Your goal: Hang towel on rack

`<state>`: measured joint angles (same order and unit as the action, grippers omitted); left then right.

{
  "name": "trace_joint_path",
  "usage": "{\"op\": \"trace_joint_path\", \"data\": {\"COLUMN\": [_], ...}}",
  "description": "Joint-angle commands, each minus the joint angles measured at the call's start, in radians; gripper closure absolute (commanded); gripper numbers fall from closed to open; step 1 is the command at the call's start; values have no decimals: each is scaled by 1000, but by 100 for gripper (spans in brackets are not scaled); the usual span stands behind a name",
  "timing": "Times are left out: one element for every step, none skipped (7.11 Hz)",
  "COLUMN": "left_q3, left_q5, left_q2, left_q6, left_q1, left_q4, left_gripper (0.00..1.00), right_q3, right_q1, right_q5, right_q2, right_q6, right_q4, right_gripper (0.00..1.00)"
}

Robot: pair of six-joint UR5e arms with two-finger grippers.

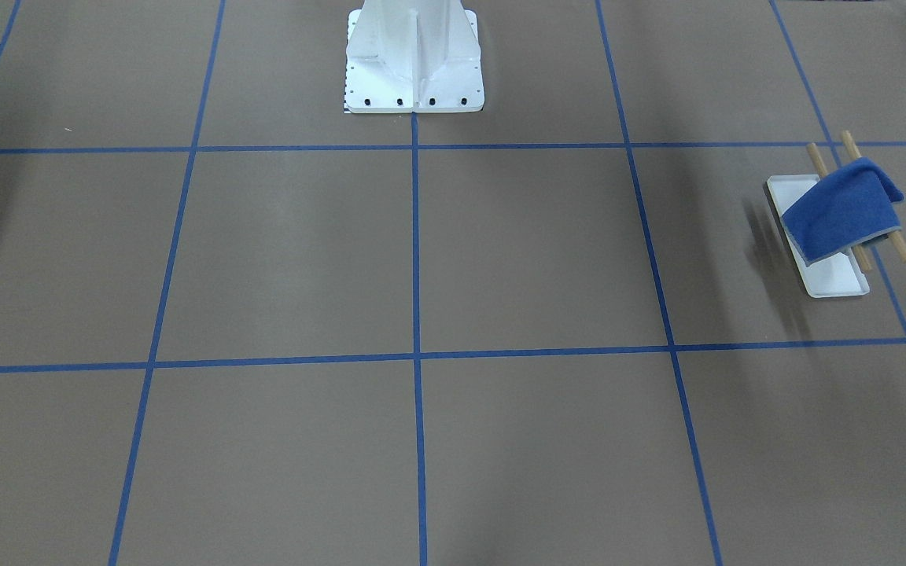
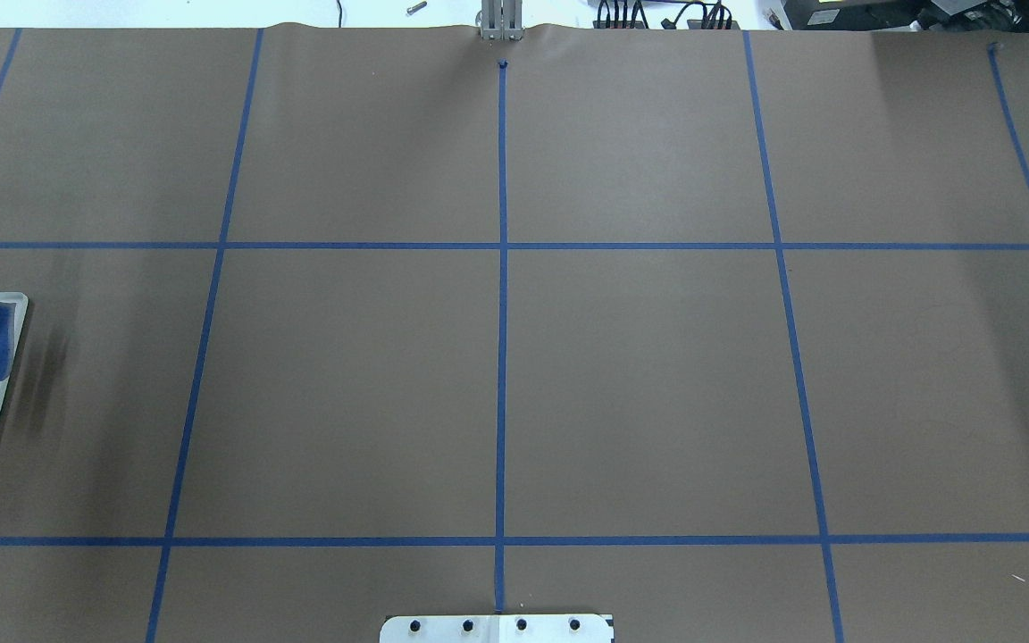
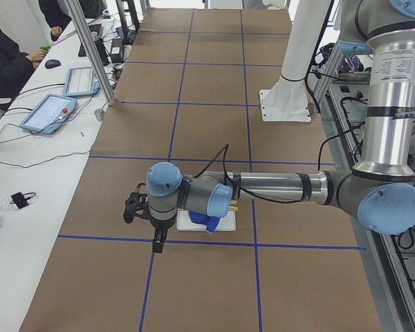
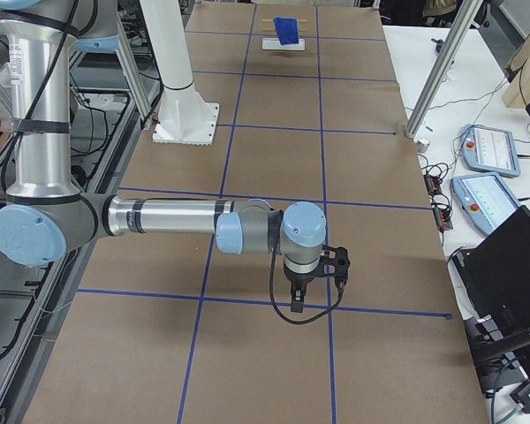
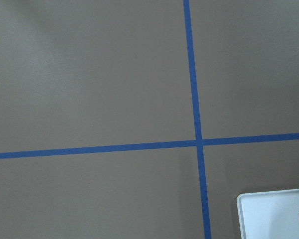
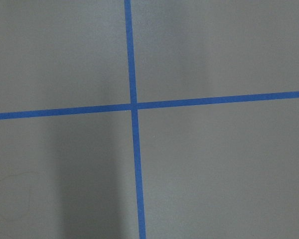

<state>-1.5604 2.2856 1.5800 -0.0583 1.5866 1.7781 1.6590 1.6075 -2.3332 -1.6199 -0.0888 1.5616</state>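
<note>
The towel (image 1: 842, 208), a soft royal-blue cloth with a thin pale-grey stitched edge, lies folded over the rack (image 1: 830, 279) at the robot's left side of the surface (image 1: 421, 259). It drapes across both round tan wooden rods (image 1: 816, 157), and its lower edge slopes down over the flat white rectangular tray (image 1: 846, 283) with rounded corners. The surface is matte brown, marked into large squares by blue tape lines (image 1: 415, 251). A glossy white bolted metal pedestal (image 1: 414, 55) stands at the robot's edge. The left claw (image 3: 157, 243) hangs above the surface near the rack; the right claw (image 4: 296, 302) hangs well apart from it, over a tape crossing. Whether either claw is spread or closed cannot be told.
</note>
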Motion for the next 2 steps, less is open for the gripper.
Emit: {"op": "trace_joint_path", "data": {"left_q3": [2,6], "left_q5": [0,0], "left_q2": [0,0], "left_q6": [0,0], "left_q1": [-1,-1], "left_q4": [0,1], "left_gripper": [1,1], "right_q3": [1,2], "right_q1": [-1,-3], "right_q5": [0,0], "right_q2": [0,0], "right_q6": [0,0], "right_q4": [0,0], "right_gripper": [0,0]}}
